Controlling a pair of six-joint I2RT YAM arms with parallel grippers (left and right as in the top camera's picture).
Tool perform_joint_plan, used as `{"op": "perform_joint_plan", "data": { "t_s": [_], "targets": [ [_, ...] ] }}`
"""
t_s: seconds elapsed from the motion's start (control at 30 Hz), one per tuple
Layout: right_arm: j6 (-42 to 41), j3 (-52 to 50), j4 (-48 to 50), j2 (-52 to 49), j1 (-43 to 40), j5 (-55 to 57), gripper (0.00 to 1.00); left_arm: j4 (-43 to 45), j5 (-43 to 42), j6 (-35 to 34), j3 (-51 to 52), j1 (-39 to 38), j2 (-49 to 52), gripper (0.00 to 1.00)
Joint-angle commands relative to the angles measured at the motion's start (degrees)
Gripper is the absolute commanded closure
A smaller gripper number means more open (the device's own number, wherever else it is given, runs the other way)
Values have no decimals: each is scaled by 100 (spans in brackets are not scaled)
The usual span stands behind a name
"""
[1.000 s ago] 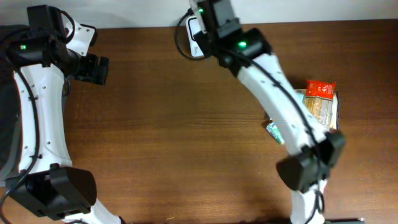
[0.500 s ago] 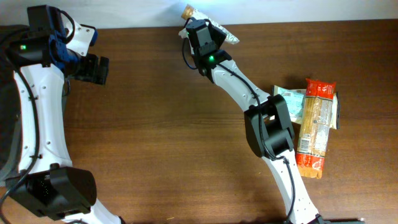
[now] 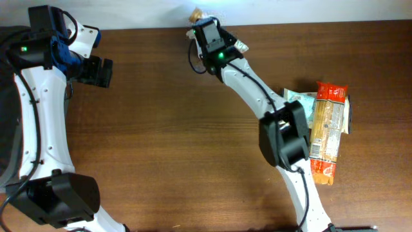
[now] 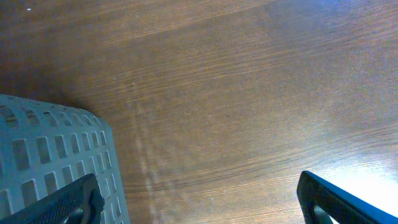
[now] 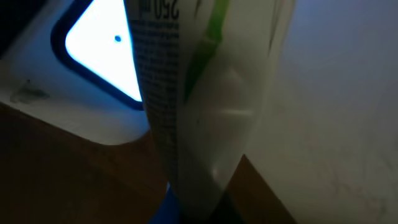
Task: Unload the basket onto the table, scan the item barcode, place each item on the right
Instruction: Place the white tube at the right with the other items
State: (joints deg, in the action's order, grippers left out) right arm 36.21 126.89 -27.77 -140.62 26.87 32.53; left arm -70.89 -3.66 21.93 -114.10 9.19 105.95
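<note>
Right gripper (image 3: 205, 24) pinches white packet (image 5: 205, 106) printed "250"; scanner (image 5: 93, 62) window glows.

The pouch (image 5: 205, 93) close to the right wrist camera carries digits that look like "250" near its top; the finer print is unreadable.

From the centre of the surface (image 3: 161, 142) out toward 9 o'clock the wood lies bare, wide enough for an end effector to pass. The right arm (image 3: 251, 77) bars the way, slanting from 5 o'clock up to 12, where the packet (image 5: 199, 93) it grips stands just in front of the scanner (image 5: 93, 81). A pile of packets (image 3: 325, 122) fills 3 o'clock. Below the wide-spread left end effector (image 4: 198, 200), a grey basket (image 4: 50, 155) crowds its 8 o'clock side.
</note>
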Motion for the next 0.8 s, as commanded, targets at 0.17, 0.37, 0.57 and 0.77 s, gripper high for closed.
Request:
{"op": "perform_joint_plan", "data": {
  "t_s": [0.17, 0.37, 0.57, 0.77],
  "targets": [
    [-2719, 181, -2920, 2859, -153, -3427, 96, 7, -59, 90, -37, 37, -92, 1],
    [-3226, 153, -5886, 3515, -802, -4002, 96, 7, -59, 90, -37, 37, -92, 1],
    [-3744, -1794, -5943, 3399, -1460, -3963, 96, 7, -59, 90, -37, 37, -92, 1],
    [-3794, -4212, -3862, 3394, -1937, -3936, 96, 7, -59, 90, -37, 37, -92, 1]
  ]
}}
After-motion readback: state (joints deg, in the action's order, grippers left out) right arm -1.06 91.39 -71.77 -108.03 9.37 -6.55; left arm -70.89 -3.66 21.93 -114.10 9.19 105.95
